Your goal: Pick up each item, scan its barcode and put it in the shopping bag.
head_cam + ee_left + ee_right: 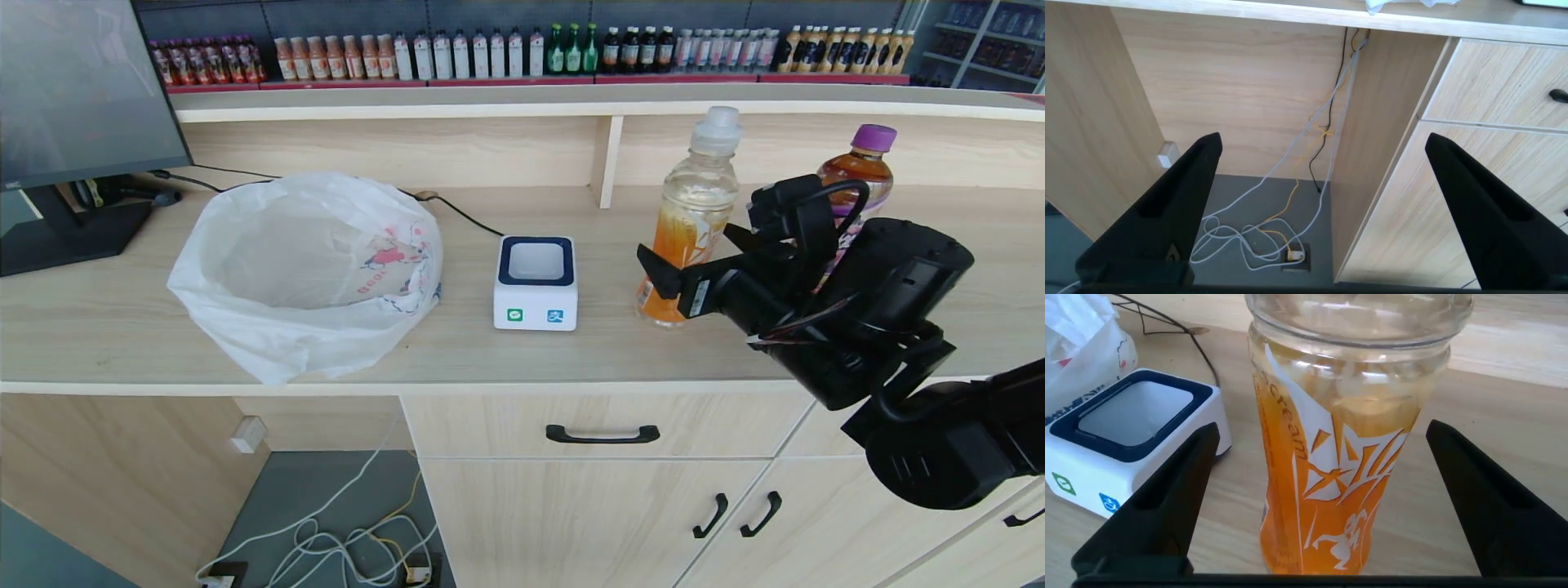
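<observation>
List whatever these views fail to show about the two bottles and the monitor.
- Orange bottle: its barcode cannot be read, head or right wrist view; cap cut off by the wrist view's edge.
- Purple-capped bottle: lower body hidden behind the right arm, head view.
- Monitor: cut off by the head view's edge.

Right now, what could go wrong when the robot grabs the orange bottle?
The right gripper is open around the tall orange bottle. If one side bumps it first, it might tip toward the scanner or the purple-capped bottle standing close by. Later, the floppy shopping bag may sag and the bottle could catch its rim.
</observation>
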Available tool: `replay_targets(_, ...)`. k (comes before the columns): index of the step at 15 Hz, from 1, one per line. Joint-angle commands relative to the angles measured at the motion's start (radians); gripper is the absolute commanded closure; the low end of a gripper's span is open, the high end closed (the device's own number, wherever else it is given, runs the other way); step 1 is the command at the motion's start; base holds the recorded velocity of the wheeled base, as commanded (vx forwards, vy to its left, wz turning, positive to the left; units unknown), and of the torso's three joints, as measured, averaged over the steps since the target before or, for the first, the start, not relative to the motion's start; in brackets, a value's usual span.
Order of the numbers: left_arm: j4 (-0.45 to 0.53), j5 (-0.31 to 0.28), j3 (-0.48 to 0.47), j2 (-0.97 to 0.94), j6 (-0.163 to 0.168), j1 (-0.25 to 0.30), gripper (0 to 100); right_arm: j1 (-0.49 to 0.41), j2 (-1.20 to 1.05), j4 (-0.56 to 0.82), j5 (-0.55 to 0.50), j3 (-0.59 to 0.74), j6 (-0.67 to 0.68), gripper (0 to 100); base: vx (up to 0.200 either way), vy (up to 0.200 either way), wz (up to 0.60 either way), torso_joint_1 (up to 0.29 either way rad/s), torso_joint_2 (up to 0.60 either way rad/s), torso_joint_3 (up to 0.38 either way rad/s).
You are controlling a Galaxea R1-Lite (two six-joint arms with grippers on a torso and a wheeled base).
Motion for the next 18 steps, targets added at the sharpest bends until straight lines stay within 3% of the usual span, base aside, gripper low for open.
replay_targets(1,0.0,0.0,0.0,0.0,0.0,0.0,0,0.001,0.017,-0.001,-0.026,-0.025,0.001,0,0.0,0.0,0.0,0.0,0.0,0.0)
replay_targets(11,0.0,0.0,0.0,0.0,0.0,0.0,0,0.045,0.05,-0.001,-0.174,-0.048,0.027,0,0.0,0.0,0.0,0.0,0.0,0.0)
replay_targets(18,0.0,0.0,0.0,0.0,0.0,0.0,0,0.048,0.076,0.002,-0.196,-0.081,0.052,0,0.0,0.0,0.0,0.0,0.0,0.0)
